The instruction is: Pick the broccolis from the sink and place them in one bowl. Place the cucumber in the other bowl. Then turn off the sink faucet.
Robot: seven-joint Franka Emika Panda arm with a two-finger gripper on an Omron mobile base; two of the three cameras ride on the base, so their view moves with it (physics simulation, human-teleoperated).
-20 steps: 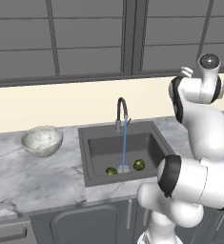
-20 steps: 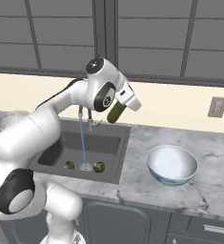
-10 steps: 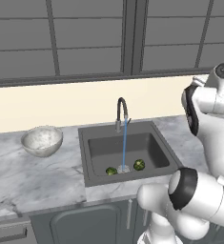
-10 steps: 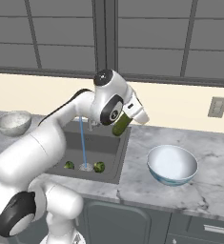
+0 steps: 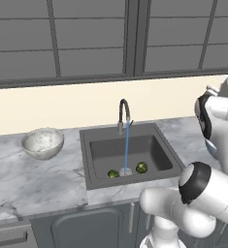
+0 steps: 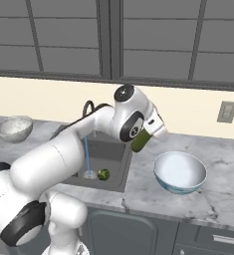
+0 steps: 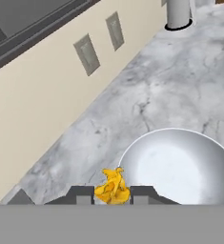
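Note:
My gripper (image 6: 146,134) is shut on the cucumber (image 6: 140,141), a smooth dark-green piece held in the air above the counter, between the sink (image 6: 110,151) and the blue-rimmed bowl (image 6: 180,172). In the hand view the held piece looks yellowish (image 7: 112,187) between my fingertips (image 7: 84,194), with the bowl's white inside (image 7: 180,164) just to its right. Two broccolis (image 5: 113,173) (image 5: 141,167) lie on the sink floor (image 5: 135,147) either side of the drain. The faucet (image 5: 123,112) is running a thin blue stream. At the far left stands the speckled bowl (image 5: 42,142).
Wall outlets (image 7: 88,55) sit on the cream backsplash behind the marble counter (image 6: 223,164). A grey cylinder (image 7: 178,13) stands on the counter further along. My own arm (image 5: 217,145) blocks the counter's right end in the left base view.
The arm has swung to the right with the cucumber, from above the sink's right side to just left of the blue-rimmed bowl. The broccolis and the water stream are unchanged.

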